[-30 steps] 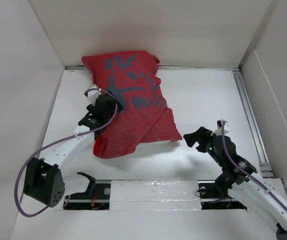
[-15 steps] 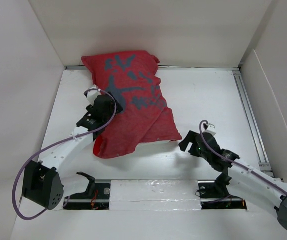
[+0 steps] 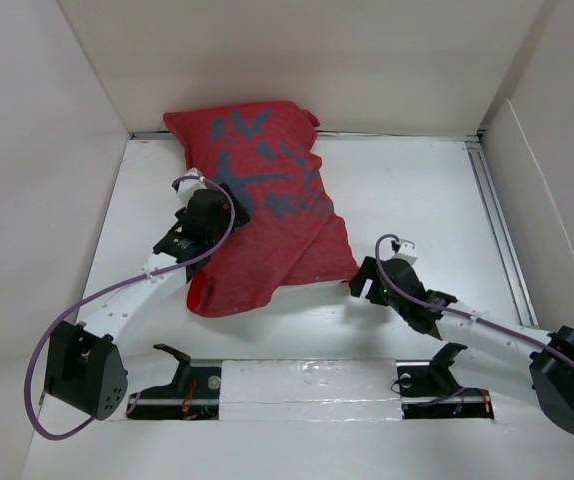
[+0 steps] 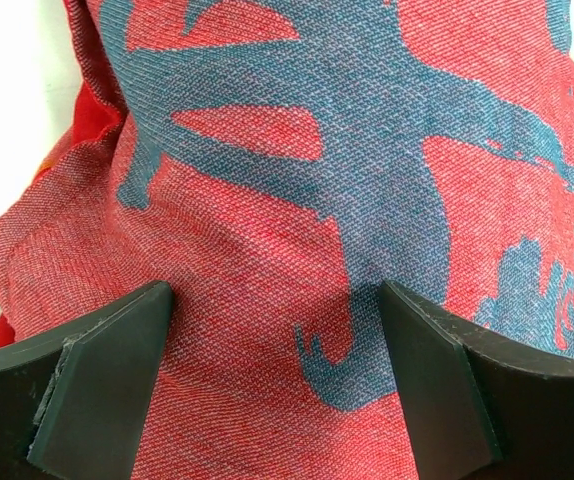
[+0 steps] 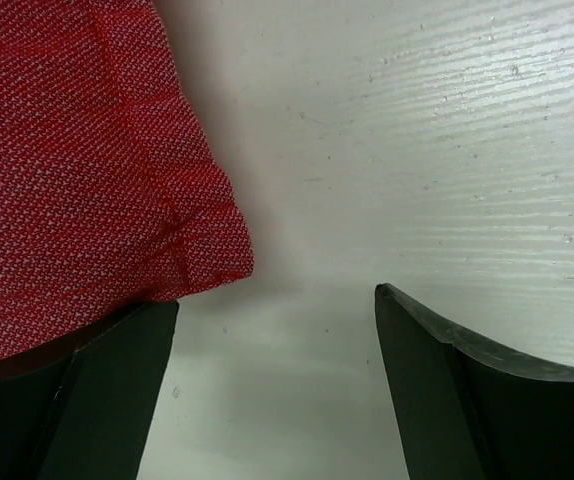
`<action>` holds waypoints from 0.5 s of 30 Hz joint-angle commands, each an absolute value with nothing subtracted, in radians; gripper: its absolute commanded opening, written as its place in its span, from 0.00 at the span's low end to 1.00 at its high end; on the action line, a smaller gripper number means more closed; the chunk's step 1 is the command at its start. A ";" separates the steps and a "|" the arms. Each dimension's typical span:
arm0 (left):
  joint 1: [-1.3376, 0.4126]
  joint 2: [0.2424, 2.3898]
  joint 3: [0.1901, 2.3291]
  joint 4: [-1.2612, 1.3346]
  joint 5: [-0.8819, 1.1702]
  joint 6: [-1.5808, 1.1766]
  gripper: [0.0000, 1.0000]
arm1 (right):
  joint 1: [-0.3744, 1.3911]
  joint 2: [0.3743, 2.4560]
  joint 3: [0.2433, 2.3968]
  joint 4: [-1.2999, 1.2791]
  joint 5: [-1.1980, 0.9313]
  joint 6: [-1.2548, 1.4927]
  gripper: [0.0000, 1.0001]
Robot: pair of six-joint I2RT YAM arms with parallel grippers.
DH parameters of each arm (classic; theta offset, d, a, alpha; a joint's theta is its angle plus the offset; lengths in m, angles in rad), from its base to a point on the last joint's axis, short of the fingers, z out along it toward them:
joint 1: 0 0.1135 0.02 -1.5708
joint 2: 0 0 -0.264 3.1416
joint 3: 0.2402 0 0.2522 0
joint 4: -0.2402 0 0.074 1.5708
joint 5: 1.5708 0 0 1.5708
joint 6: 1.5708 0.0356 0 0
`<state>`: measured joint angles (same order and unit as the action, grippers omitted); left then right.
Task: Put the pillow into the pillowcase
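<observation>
White table point(image 3: 407, 190) is carrying a large red fabric pillowcase with grey-blue marks point(image 3: 267, 215), lying plump and diagonal from the back-left corner toward the centre. The white pillow is not showing anywhere. Judging by the bulge it is sitting fully inside, so insertion looks done, with maybe only straightening left. Left gripper point(image 4: 272, 330) is straddling the case's left side, jaws spread. Right gripper point(image 5: 277, 320) is hovering at its near-right corner, jaws spread, pinching nothing.
</observation>
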<state>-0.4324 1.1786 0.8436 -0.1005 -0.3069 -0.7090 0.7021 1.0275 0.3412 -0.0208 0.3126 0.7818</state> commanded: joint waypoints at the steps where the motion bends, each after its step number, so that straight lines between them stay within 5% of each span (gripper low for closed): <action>1: -0.436 1.150 0.868 -0.058 -0.276 -0.690 0.81 | 0.712 1.028 0.373 0.057 0.354 0.736 0.85; 15: -0.436 1.178 0.859 -0.049 -0.258 -0.672 0.82 | 0.824 1.068 0.393 0.118 0.413 0.695 0.79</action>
<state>-0.4324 1.1812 0.8436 -0.0860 -0.2687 -0.6880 0.7963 1.0775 0.3511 0.0483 0.3779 0.7288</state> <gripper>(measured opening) 0.818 0.791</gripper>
